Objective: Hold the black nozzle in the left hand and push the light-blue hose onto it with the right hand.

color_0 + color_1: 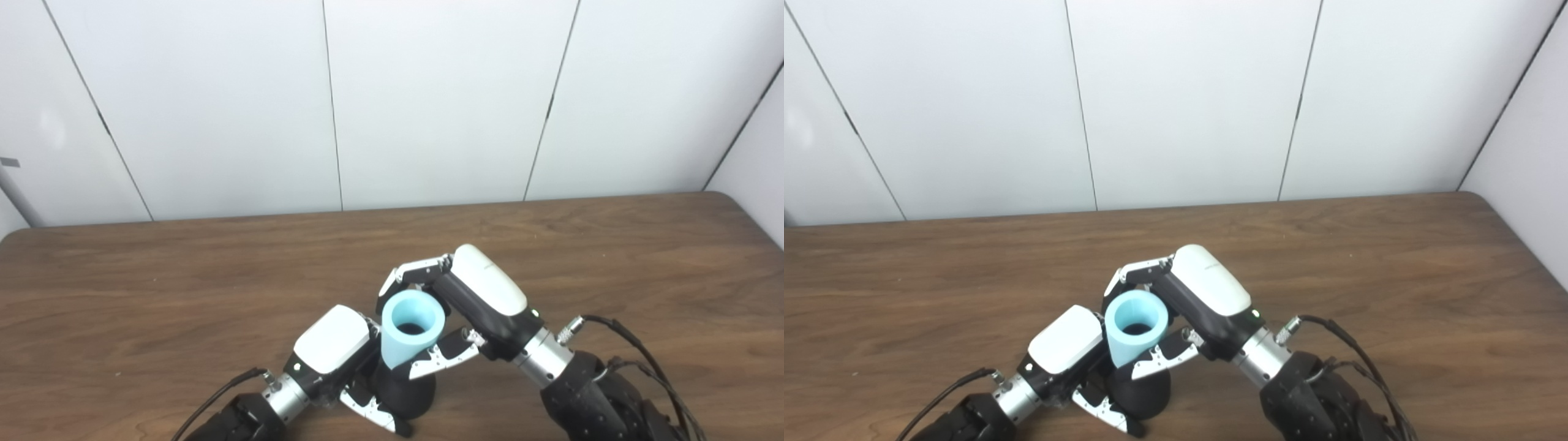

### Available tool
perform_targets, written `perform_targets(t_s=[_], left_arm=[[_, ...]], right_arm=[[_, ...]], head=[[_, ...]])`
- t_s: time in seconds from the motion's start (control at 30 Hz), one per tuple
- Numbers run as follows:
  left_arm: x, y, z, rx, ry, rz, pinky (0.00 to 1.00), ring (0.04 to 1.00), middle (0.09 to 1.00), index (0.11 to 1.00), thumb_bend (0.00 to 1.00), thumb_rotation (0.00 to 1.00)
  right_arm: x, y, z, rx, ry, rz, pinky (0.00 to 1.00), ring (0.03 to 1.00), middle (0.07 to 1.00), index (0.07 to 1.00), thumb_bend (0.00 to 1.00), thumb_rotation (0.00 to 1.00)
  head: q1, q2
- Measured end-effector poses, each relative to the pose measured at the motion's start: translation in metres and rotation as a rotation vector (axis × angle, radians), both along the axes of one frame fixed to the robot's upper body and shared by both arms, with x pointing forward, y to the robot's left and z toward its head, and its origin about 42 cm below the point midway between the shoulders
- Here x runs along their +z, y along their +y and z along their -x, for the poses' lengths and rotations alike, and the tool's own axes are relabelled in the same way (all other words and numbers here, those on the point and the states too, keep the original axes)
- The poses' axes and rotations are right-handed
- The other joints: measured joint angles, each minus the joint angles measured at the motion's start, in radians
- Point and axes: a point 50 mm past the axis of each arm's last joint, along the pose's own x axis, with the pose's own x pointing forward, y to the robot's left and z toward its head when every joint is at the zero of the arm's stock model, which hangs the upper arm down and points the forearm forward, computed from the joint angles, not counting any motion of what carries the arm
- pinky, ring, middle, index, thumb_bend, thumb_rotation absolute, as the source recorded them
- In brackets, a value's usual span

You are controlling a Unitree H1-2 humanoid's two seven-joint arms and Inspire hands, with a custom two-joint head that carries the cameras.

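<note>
The light-blue hose point(409, 328) stands upright with its open end facing up, its lower end seated on top of the black nozzle point(408, 392). My right hand point(468, 303) is shut on the hose, fingers curled behind it and thumb in front. My left hand point(339, 361) is shut on the black nozzle just below, near the table's front edge. The nozzle's top is hidden inside the hose. In the right eye view the hose point(1135, 326) and nozzle point(1142, 395) sit the same way.
The brown wooden table point(184, 288) stretches left, right and behind the hands. White wall panels point(429, 98) stand behind its far edge. Cables point(637, 349) run from the right wrist.
</note>
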Motion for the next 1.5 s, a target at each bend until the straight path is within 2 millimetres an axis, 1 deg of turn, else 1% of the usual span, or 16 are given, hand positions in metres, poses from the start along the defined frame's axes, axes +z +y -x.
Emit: perform_targets(t_s=[0.13,0.17,0.23,0.3,0.47,0.73,1.27,1.43,1.5], left_arm=[[0.000,0.000,0.000,0.000,0.000,0.000,0.07,0.127,0.194,0.482,0.52,0.04],[0.000,0.000,0.000,0.000,0.001,0.000,0.07,0.126,0.192,0.482,0.52,0.04],[0.000,0.000,0.000,0.001,0.001,0.000,0.07,0.124,0.189,0.482,0.52,0.04],[0.000,0.000,0.000,0.001,0.001,-0.001,0.08,0.128,0.196,0.483,0.52,0.04],[0.000,0.000,0.000,0.001,0.001,-0.001,0.08,0.125,0.193,0.483,0.52,0.04],[0.000,0.000,0.000,0.000,0.001,-0.001,0.08,0.128,0.199,0.483,0.52,0.04],[0.000,-0.001,0.000,0.001,0.001,-0.001,0.07,0.126,0.200,0.483,0.52,0.04],[0.000,-0.001,0.000,0.002,0.001,-0.001,0.08,0.135,0.219,0.483,0.52,0.04],[0.000,-0.001,0.001,0.002,0.001,-0.001,0.08,0.128,0.203,0.483,0.52,0.04]], right_arm=[[-0.006,0.000,0.003,-0.013,-0.057,-0.003,0.10,0.170,0.470,0.482,0.53,0.00],[-0.006,0.001,0.003,-0.016,-0.072,0.006,0.13,0.206,0.472,0.482,0.53,0.00],[-0.007,0.001,0.004,-0.021,-0.103,0.022,0.15,0.240,0.474,0.482,0.53,0.00],[-0.007,0.002,0.005,-0.028,-0.131,0.033,0.18,0.277,0.438,0.524,0.52,0.00],[-0.011,0.004,0.005,-0.038,-0.193,0.057,0.23,0.336,0.451,0.527,0.52,0.00],[-0.015,0.006,0.008,-0.069,-0.247,0.061,0.24,0.336,0.448,0.528,0.52,0.00],[-0.021,0.005,0.009,-0.095,-0.284,0.056,0.23,0.313,0.438,0.536,0.52,0.00],[-0.024,0.004,0.010,-0.105,-0.314,0.052,0.25,0.337,0.443,0.535,0.52,0.00],[-0.027,0.004,0.011,-0.105,-0.329,0.047,0.27,0.351,0.448,0.533,0.52,0.00]], head=[[0.002,0.002],[0.002,0.002],[0.002,0.002],[0.002,0.002],[0.002,0.003],[0.002,0.003],[0.000,0.008],[0.003,0.011],[0.003,0.011]])
